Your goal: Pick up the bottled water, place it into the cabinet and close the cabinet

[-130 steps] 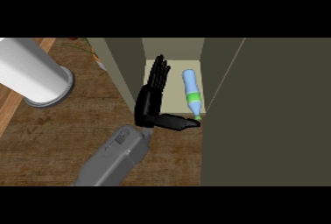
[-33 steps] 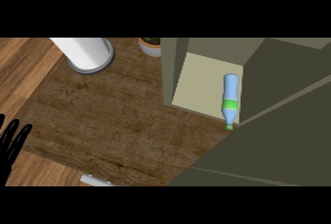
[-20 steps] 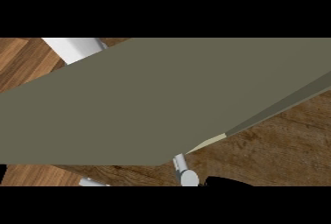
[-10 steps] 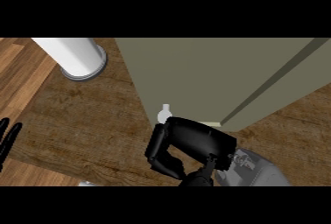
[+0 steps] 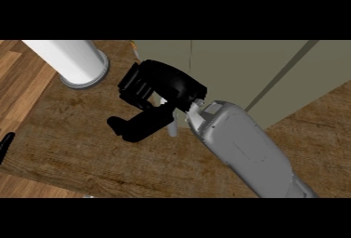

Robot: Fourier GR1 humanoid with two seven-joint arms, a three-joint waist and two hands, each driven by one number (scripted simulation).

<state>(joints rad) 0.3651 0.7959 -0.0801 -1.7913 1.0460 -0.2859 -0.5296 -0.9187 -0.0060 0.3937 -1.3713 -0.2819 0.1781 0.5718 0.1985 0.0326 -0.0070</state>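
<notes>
The cabinet door (image 5: 226,69) is now closed, so the bottled water that was lying inside the open cabinet is hidden. The right robot hand (image 5: 159,95) has moved up from the lower edge and now lies against the door front, fingers curled. The left robot hand (image 5: 5,145) has sunk to a sliver at the left edge.

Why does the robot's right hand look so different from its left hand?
The right hand shows whole, with its grey forearm, up at the olive cabinet door; the left hand is only a black sliver at the view's left edge. The right hand's fingers are bent at the door front; how the left hand's are set cannot be told. The right hand is at the cabinet door, by its handle; the left is far off. Both are black.
</notes>
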